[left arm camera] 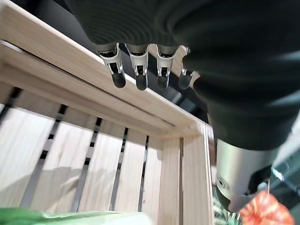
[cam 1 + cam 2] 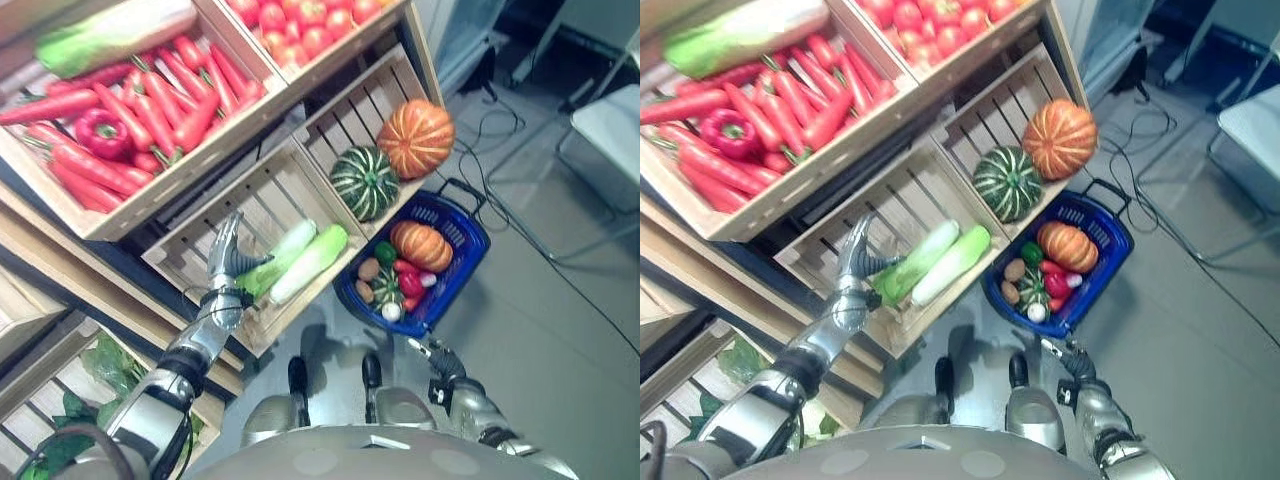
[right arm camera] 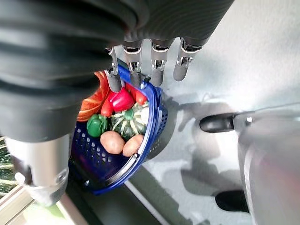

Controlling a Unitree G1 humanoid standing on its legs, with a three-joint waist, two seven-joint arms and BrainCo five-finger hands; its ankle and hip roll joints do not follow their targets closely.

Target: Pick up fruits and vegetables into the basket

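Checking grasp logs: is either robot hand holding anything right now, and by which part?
Nothing is held. The left robot hand reaches open-fingered into the wooden crate beside the cabbages; the right robot hand hangs open near the blue basket.

My fingers [image 1: 140,70] are smooth silver metal with matt dark tips, under a ribbed dark cover [image 1: 140,23]. The crates [image 2: 250,200] are pale, unpainted slatted wood. The basket [image 2: 465,255] is glossy blue perforated plastic. The floor [image 2: 540,340] looks smooth, grey and faintly shiny.
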